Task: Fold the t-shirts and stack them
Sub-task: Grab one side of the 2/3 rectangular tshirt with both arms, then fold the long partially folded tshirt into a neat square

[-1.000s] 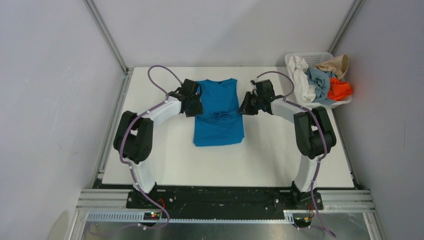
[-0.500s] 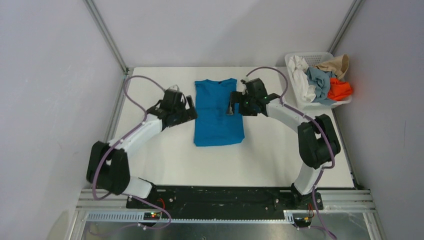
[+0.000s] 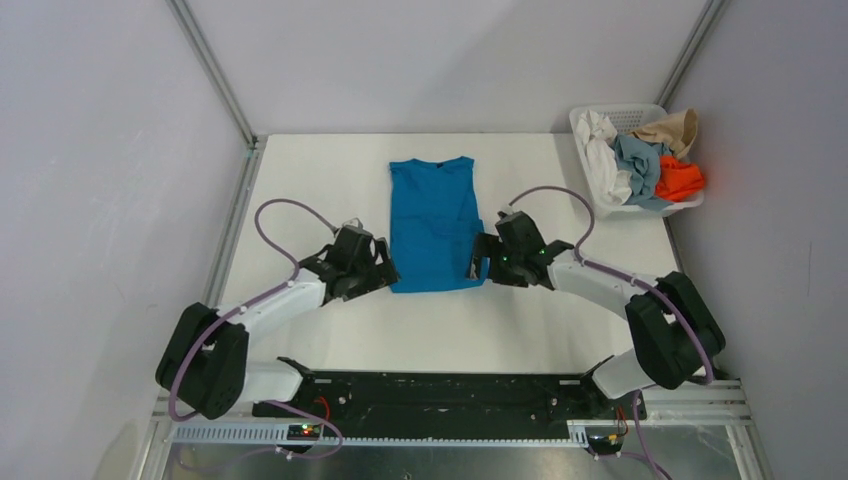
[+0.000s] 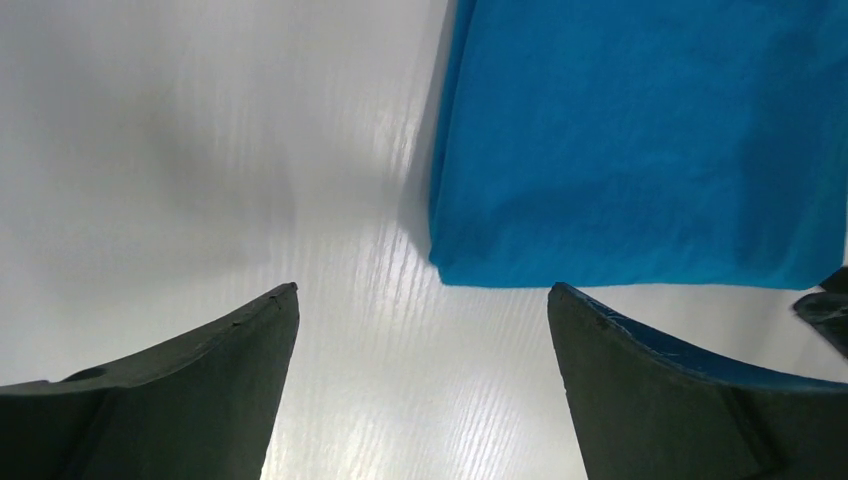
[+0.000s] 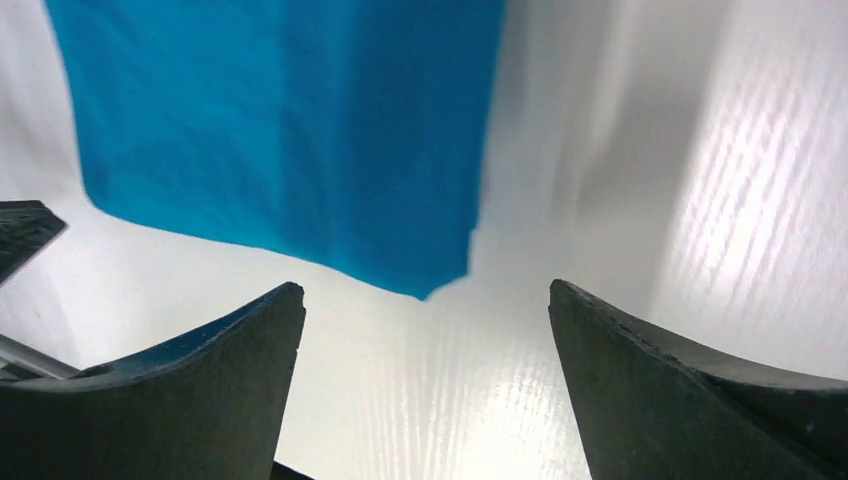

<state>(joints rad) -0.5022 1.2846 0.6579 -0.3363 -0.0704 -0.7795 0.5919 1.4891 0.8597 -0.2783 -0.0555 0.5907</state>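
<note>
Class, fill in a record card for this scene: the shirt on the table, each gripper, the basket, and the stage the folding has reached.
Shirt on table: blue t-shirt, flat, a narrow rectangle, collar at the far end
Left arm: left gripper open, empty, at the shirt's near left corner
Right arm: right gripper open, empty, at the near right corner
Basket: white basket at the far right, heaped with other shirts in white, grey-blue, tan and orange
Stage: cross fold not yet done; nothing stacked
</note>
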